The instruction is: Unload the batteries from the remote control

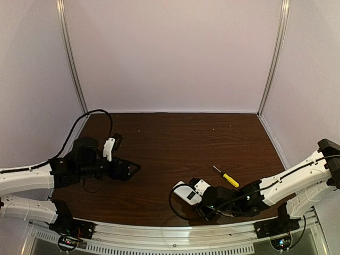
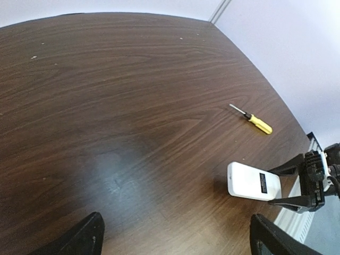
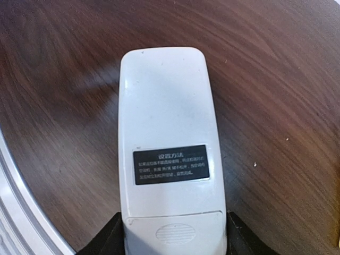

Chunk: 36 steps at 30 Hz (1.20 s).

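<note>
The small flat white rectangular remote control [image 1: 186,193] [image 2: 252,181] [image 3: 170,133] was held just above the dark wood-grain bench [image 1: 175,138], near its front edge and right of centre. It was back face up, with a black rectangular label [image 3: 170,164] of small white print across the lower half. Below the label a seam marked off the cover panel [image 3: 175,226], which sat flush and carried a ribbed oval thumb grip.

The right tool [image 1: 197,197] [image 2: 280,186] [image 3: 172,239] reached in low from the right. Its two black fingers [image 3: 109,239] flanked the cover end of the remote control, one against each long edge. In the right wrist view they sat hard against the white casing with no gap showing, so the right tool appeared clamped on the remote control – though only the fingers' inner edges were in frame.

The left tool [image 1: 132,169] [image 2: 180,245] hung over the left side of the bench, well apart from the remote control. Its black fingertips [image 2: 82,239] were spread wide and held nothing.

A slim screwdriver [image 1: 227,177] [image 2: 255,121] with a yellow handle and bare metal shaft lay beyond the remote control – near it, not touching – shaft pointing toward the back left. A silver metal rail [image 1: 175,231] [image 3: 16,212] ran along the front edge of the bench, just beside the remote control.
</note>
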### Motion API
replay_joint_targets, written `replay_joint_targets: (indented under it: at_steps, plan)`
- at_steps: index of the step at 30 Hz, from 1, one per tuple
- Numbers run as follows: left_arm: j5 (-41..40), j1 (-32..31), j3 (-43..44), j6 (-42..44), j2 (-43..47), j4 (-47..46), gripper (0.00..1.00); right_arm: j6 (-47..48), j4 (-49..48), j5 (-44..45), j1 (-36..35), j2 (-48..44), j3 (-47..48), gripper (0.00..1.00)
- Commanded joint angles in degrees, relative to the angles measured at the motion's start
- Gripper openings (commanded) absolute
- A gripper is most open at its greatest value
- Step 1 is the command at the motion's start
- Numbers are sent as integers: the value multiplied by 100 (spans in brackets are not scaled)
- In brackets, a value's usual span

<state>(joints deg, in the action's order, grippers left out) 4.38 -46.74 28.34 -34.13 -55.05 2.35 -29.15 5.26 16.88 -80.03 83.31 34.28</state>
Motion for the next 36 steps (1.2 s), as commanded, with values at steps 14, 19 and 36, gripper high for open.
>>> replay_joint_targets:
  at_steps: [14,19,36]
  plan:
    - [2152,-32,-149,-67,-638,-1270,96,1967,-1110,648,-89,-872,53,36]
    - [2640,-35,-192,-301,-626,-1589,95,2576,-1501,626,-170,-868,67,36]
    - [3672,-37,192,-860,-1706,-2354,85,3612,-1861,386,-232,-1006,146,35]
